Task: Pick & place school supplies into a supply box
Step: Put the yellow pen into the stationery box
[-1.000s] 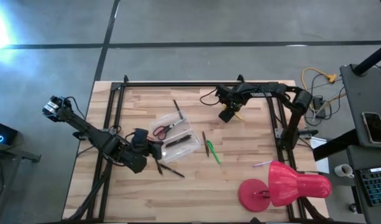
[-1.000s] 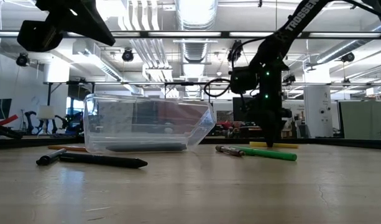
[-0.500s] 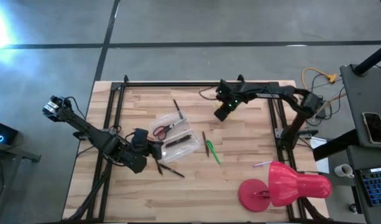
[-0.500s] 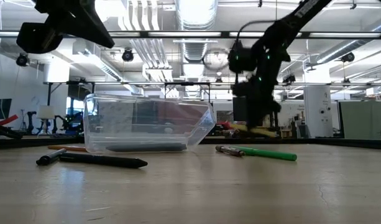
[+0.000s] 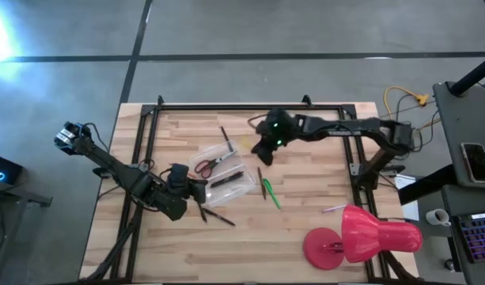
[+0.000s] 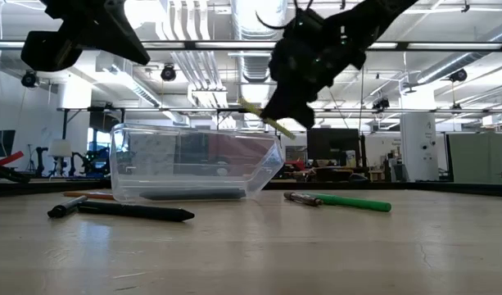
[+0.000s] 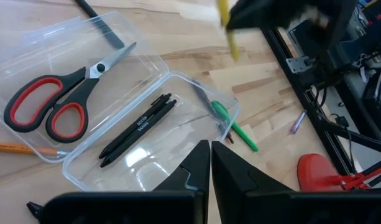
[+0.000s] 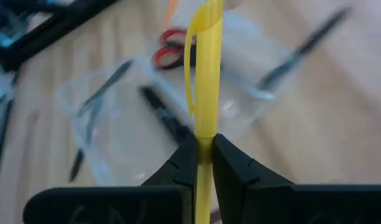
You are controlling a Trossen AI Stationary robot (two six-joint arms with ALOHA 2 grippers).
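The right gripper [image 8: 204,163] has its jaws clamped on a yellow pen [image 8: 206,74], held in the air at upper centre of the high view, just right of the clear box [image 5: 240,187]. Scissors [image 7: 56,99] and black pens [image 7: 138,129] lie in the box. The left gripper [image 7: 210,163], jaws together, hangs near the box's lower left.

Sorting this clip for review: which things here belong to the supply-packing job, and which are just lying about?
Belongs to the job:
- supply box
- red-handled scissors and black pens, in the box
- yellow pen, held in the right gripper above the table
- green pen, on the table

Lying about:
- pink-red lamp
- cables beside the table
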